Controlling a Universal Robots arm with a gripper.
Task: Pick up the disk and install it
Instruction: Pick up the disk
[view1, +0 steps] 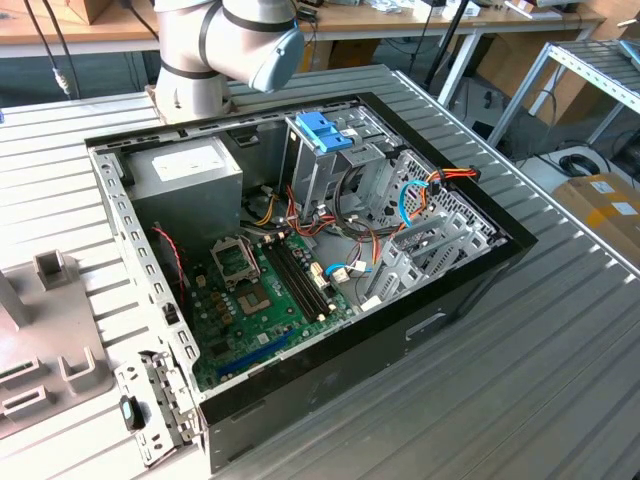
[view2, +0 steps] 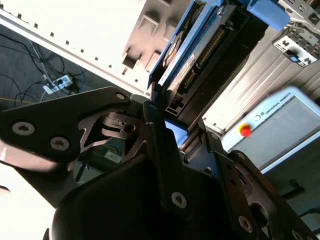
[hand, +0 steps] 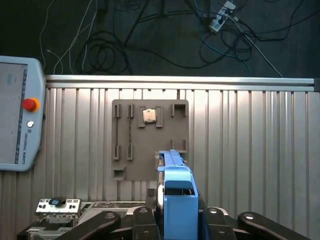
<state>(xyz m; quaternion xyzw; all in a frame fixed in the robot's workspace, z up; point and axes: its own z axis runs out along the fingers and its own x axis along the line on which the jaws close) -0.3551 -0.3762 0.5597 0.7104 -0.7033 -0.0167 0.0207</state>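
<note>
— Gripping anything at the moment?

— Pinching the disk (hand: 176, 192), a flat silver metal hard drive edged by a blue plastic carrier frame, inside the black metal gripper (hand: 177, 220). Pressing both fingers (view2: 160, 145) firmly against its two broad faces.

— Hanging where?

— Hovering edge-on above the ribbed silver metal table (hand: 250, 150), directly over the flat grey slotted holder plate (hand: 150, 147), seemingly touching neither. Not yet sitting inside the open black desktop computer case (view1: 330, 365) in the exterior view.

— Carrying it edge-on for what reason?

— Probably leaving the long free end sticking out past the fingertips, clear of obstruction, and sparing the blue frame's narrow edges. Judging here, not seeing.

— Belonging where, then?

— Most likely inside the tall grey metal drive cage (view1: 312, 170) topped by a blue plastic clip (view1: 325, 130), standing in the case near the grey power-supply box (view1: 185, 170).

— Worrying about anything?

— Minding the bundle of red, yellow and black wires (view1: 290, 215) lying just beside that cage, possibly crowding any approach.
</note>
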